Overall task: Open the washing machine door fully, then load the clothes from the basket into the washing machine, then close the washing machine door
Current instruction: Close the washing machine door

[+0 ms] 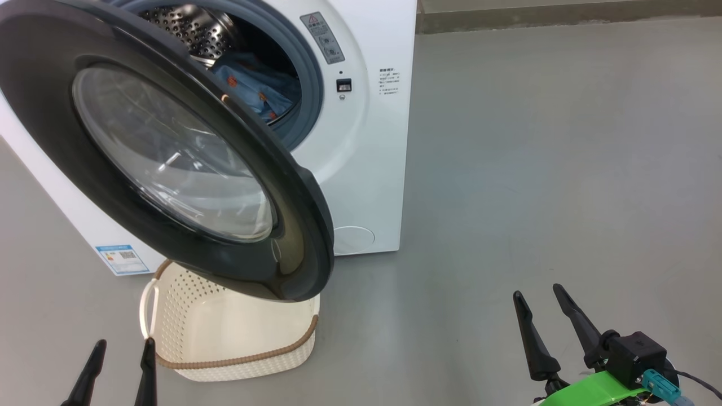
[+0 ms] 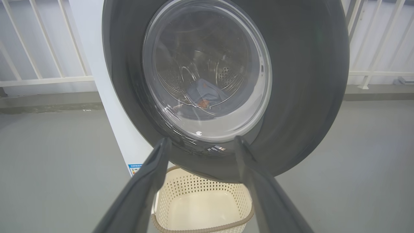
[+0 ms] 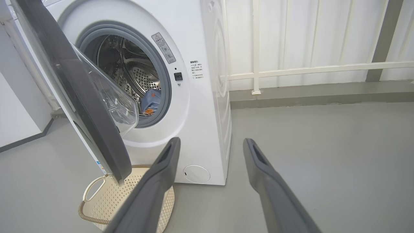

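The washing machine door (image 1: 169, 146) stands partly open, its black rim and glass bowl hanging over the basket (image 1: 225, 338). Behind it, the white washing machine (image 1: 361, 141) shows its steel drum with the light-blue clothes (image 1: 254, 90) lying inside. The basket sits on the floor under the door and looks empty. My left gripper (image 1: 124, 348) is open at the lower left, just left of the basket. My right gripper (image 1: 538, 293) is open at the lower right, well clear of the machine. The left wrist view has the door (image 2: 226, 81) and basket (image 2: 200, 207) ahead; the right wrist view has the door (image 3: 81, 97) edge-on.
Grey floor (image 1: 536, 169) spreads to the right of the machine. A white railing (image 3: 307, 69) and a low kerb run along the back wall. A small round flap (image 1: 352, 239) sits low on the machine's front, and a blue label (image 1: 121, 258) marks its left corner.
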{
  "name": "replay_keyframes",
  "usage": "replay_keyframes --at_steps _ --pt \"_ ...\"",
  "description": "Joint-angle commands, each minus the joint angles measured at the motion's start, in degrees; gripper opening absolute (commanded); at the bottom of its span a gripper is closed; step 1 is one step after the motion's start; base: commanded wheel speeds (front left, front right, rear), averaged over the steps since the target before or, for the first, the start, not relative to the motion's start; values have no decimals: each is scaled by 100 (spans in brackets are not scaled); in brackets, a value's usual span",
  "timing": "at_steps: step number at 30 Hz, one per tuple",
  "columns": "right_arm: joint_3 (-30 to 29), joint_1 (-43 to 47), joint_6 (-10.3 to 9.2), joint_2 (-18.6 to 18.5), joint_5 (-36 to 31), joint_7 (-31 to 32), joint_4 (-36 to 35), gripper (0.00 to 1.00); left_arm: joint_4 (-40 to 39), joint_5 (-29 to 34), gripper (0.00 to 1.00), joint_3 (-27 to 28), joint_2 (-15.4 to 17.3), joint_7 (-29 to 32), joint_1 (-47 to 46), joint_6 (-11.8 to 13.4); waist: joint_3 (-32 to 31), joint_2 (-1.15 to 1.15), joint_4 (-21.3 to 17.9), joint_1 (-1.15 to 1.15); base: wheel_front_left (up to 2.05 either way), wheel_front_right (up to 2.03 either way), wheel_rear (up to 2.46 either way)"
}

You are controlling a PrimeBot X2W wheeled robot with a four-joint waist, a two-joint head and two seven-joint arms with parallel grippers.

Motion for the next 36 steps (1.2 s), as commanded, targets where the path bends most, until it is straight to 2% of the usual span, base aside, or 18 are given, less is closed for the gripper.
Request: replay_keyframes --at_steps 1,33,34,35,36 --pt "122 -59 9 2 43 -70 -160 100 -108 58 100 221 55 -37 -80 -7 -2 0 3 0 0 0 0" --pt "114 -69 9 2 41 -70 -102 100 -85 30 100 242 50 -37 -80 -15 31 0 60 0 0 0 0" --pt "111 -75 9 2 43 -70 -113 87 -86 28 100 243 51 -37 -83 -15 38 0 59 0 0 0 0" --pt "109 -78 9 2 46 -70 -126 45 -85 26 100 242 50 -37 -86 -15 42 0 58 0 0 0 0" --pt "107 -79 9 2 49 -70 -137 33 -81 23 100 241 49 -37 -88 -15 46 0 58 0 0 0 0"
